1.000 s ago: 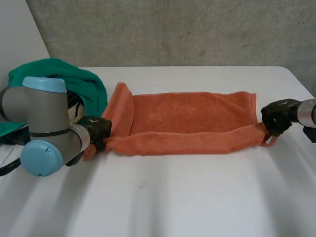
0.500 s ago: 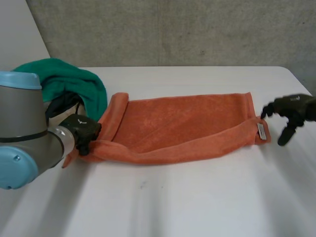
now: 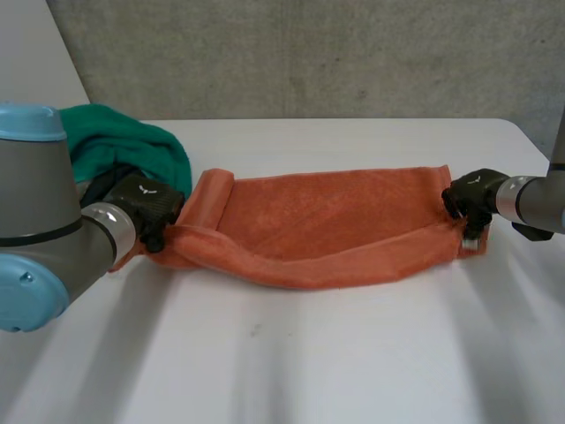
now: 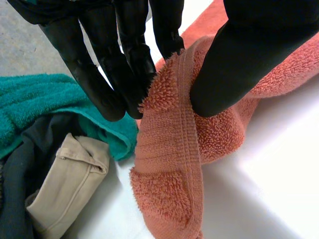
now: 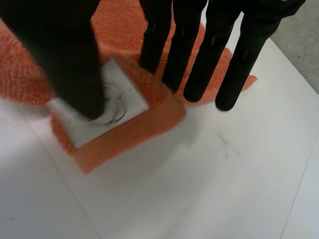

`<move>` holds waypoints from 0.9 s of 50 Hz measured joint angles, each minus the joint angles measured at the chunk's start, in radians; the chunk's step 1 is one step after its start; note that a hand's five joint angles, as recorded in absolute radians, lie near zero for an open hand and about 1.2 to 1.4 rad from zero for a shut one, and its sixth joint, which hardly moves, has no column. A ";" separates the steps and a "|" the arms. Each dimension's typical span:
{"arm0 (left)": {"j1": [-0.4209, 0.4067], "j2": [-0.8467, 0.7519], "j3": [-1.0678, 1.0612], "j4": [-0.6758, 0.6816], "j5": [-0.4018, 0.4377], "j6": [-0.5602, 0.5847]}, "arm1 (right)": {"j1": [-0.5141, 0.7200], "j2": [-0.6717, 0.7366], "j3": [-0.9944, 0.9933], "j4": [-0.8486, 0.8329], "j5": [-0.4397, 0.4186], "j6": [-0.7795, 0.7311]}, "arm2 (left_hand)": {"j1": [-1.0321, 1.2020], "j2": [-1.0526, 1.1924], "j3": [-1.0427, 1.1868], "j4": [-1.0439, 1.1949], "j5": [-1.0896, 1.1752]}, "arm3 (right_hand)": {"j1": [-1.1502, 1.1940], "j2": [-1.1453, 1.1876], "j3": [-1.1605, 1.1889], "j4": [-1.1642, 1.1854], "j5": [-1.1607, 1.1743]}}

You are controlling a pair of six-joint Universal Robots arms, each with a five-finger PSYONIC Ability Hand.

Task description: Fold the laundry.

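Observation:
An orange towel (image 3: 327,221) lies stretched across the white table, its near long edge folded up as a low ridge. My left hand (image 3: 146,205) is at the towel's left end. In the left wrist view its fingers (image 4: 107,74) and thumb pinch a bunched edge of the towel (image 4: 169,164). My right hand (image 3: 472,196) is at the towel's right near corner. In the right wrist view that corner (image 5: 124,129) lies flat on the table, with the thumb down on its white label (image 5: 99,114) and the straight fingers (image 5: 199,55) over the cloth beside it.
A green cloth (image 3: 132,141) is heaped at the table's back left, behind my left hand. Beside it the left wrist view shows a beige garment (image 4: 70,184) and a dark one (image 4: 15,199). The table's right edge runs close beyond my right hand.
My right hand let go of the right corner, spread open off to the right, then came back down onto the corner. The left hand kept its hold and the towel's near edge sagged.

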 measured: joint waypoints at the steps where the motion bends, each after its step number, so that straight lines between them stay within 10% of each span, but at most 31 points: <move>1: 0.000 0.001 0.000 0.000 0.001 -0.002 | -0.001 -0.002 0.001 -0.004 0.001 0.007 | 0.000 0.000 0.000 0.000 0.000 | 0.070 0.072 0.064 0.064 0.075; 10: 0.012 0.037 -0.039 -0.022 0.012 -0.015 | -0.064 -0.167 0.127 0.106 -0.028 0.061 | 0.000 0.000 0.000 0.003 0.000 | 0.143 0.188 0.213 0.221 0.193; 20: 0.038 0.058 -0.129 -0.241 0.079 0.094 | -0.198 -0.382 0.432 0.436 -0.076 -0.336 | 0.000 0.000 0.000 0.003 0.000 | 0.143 0.188 0.217 0.221 0.193; 30: 0.025 -0.061 -0.036 -0.312 0.034 0.236 | -0.179 -0.383 0.429 0.400 -0.052 -0.351 | 0.000 0.002 0.003 0.003 0.000 | 0.143 0.188 0.217 0.224 0.193; 45: 0.001 -0.112 0.621 0.378 0.028 0.111 | -0.085 -0.386 -0.119 -0.403 0.107 0.335 | 0.007 0.002 0.003 0.004 0.000 | 0.143 0.188 0.217 0.225 0.193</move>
